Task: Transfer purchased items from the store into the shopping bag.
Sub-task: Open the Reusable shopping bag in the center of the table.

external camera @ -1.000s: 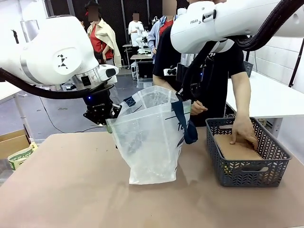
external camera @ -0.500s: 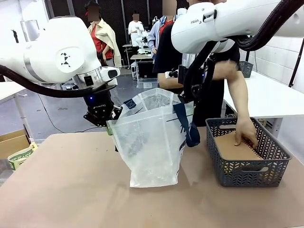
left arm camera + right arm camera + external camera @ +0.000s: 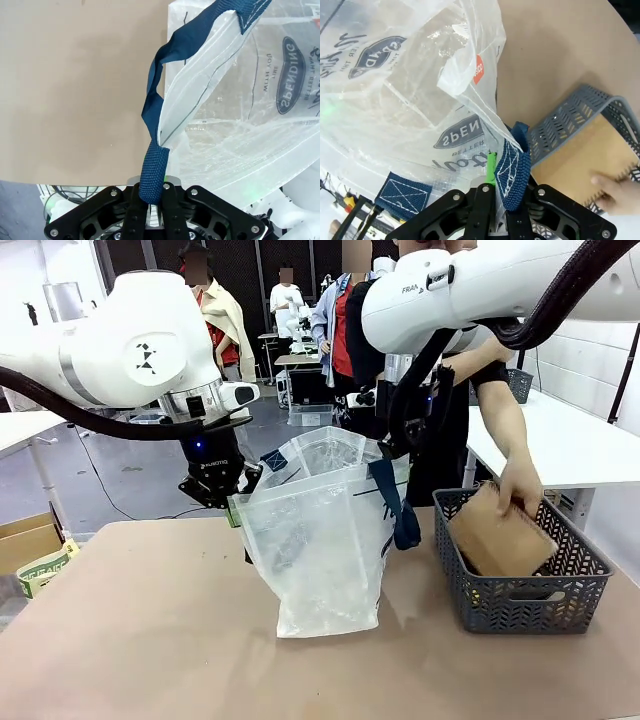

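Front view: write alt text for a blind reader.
The left gripper and right gripper, each shut on a navy handle, hold the shopping bag open on the table. A person's hand holds a flat brown packet tilted in the grey basket.

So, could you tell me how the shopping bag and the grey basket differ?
The shopping bag is soft translucent plastic with navy straps; the basket is rigid dark grey lattice. The bag is held open by its straps, one clamped in the left end effector, one in the right end effector; the basket sits free of both. A person's hand tilts a brown packet inside the basket, not the bag. Both rest on the table.
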### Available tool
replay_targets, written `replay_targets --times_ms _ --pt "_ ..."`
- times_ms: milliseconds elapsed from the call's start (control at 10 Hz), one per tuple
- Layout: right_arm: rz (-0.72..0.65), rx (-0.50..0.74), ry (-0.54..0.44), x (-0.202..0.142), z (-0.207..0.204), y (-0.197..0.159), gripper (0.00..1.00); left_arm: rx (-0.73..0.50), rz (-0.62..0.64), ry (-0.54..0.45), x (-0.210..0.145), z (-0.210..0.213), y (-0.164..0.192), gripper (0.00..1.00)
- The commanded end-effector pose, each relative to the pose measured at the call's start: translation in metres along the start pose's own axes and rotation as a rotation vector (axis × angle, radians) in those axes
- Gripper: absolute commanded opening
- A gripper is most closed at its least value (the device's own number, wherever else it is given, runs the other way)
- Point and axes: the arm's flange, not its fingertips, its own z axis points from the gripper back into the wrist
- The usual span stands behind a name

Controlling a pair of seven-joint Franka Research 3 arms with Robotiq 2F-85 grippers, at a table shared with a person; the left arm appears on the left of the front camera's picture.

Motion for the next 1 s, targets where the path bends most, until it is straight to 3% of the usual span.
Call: replay_targets --times_ms 0,100,200,900 --pt "0.045 -0.081 0.001 -0.018 0.007 -0.043 0.00 -0.001 -0.006 -0.002 0.000 0.000 0.000 0.00" --pt "0.065 -0.069 -0.020 -0.018 0.009 -0.037 0.00 -0.001 -0.006 -0.002 0.000 0.000 0.000 0.00" --pt "0.011 -0.005 -0.004 -0.001 0.002 -0.004 0.00 -0.001 -0.006 -0.002 0.000 0.000 0.000 0.00" --pt "0.011 -0.005 -0.004 -0.001 0.002 -0.004 0.00 -0.001 -0.006 -0.002 0.000 0.000 0.000 0.00"
